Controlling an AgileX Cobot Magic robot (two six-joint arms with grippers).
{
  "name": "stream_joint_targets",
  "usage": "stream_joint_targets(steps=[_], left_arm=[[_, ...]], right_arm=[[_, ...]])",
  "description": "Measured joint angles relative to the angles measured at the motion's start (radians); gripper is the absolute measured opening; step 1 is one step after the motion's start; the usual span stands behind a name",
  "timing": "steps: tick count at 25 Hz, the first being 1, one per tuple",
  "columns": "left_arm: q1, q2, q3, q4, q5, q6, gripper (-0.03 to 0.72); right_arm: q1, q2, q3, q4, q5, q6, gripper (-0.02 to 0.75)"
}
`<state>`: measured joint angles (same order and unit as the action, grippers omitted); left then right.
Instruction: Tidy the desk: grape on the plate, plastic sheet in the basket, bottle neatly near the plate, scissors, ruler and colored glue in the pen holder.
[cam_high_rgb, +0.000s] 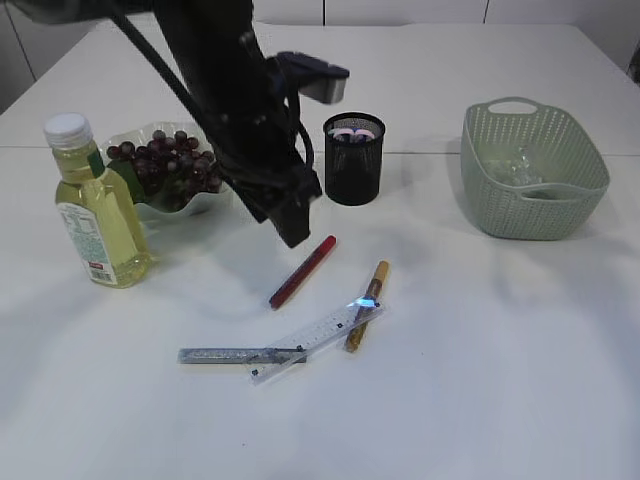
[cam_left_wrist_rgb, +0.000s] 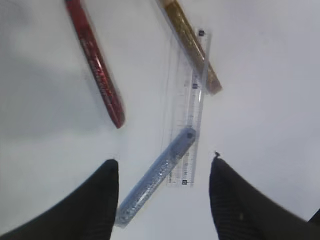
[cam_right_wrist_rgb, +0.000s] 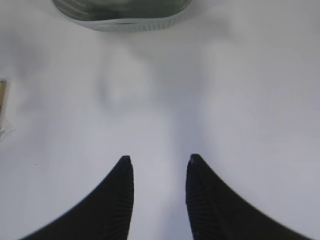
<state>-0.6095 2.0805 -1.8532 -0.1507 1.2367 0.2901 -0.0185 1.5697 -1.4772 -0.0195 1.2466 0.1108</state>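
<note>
Ruler: the clear plastic ruler (cam_high_rgb: 318, 339) lies flat and slanted on the white table (cam_high_rgb: 480, 350); one end rests over the tip of the silver glitter glue tube (cam_high_rgb: 232, 355), the other crosses the gold glitter glue tube (cam_high_rgb: 367, 305).
Same ruler from the left wrist: the clear plastic ruler (cam_left_wrist_rgb: 192, 115) runs between the silver tube (cam_left_wrist_rgb: 155, 177) and the gold tube (cam_left_wrist_rgb: 192, 42).
Red glue: the red glitter glue tube (cam_high_rgb: 302, 271) lies apart from the other three, nearer the pen holder.
Left gripper: the left gripper (cam_left_wrist_rgb: 164, 192) hangs above the table with its two black fingers well spread, holding nothing; the silver tube's end and the ruler's end show between them.
Pen holder: the black mesh pen holder (cam_high_rgb: 354, 160) stands upright behind the tubes, with pink-handled scissors (cam_high_rgb: 350, 134) inside.
Grapes: the dark red grapes (cam_high_rgb: 165, 165) sit on the clear wavy plate (cam_high_rgb: 190, 203).
Bottle: the clear bottle of yellow liquid with a white cap (cam_high_rgb: 93, 205) stands upright just beside the plate.
Basket: the pale green plastic basket (cam_high_rgb: 530, 215) stands at the right, with the clear plastic sheet (cam_high_rgb: 520, 165) in it.
Right gripper: the right gripper (cam_right_wrist_rgb: 157, 192) is partly open over bare table, empty, near the basket rim (cam_right_wrist_rgb: 125, 22).
</note>
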Motion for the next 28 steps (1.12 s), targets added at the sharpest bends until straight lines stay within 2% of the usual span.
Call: stream_joint_targets(steps=[7, 16, 28], left_arm=[[-0.072, 0.086, 0.020, 0.042, -0.006, 0.017, 0.438], [-0.122, 0.171, 0.020, 0.072, -0.016, 0.017, 0.438], [-0.129, 0.222, 0.020, 0.073, -0.060, 0.017, 0.461]], right_arm=[[0.000, 0.029, 0.000, 0.007, 0.000, -0.006, 0.296], [0.000, 0.031, 0.000, 0.008, 0.000, -0.006, 0.297], [0.000, 0.031, 0.000, 0.010, -0.001, -0.008, 0.297]])
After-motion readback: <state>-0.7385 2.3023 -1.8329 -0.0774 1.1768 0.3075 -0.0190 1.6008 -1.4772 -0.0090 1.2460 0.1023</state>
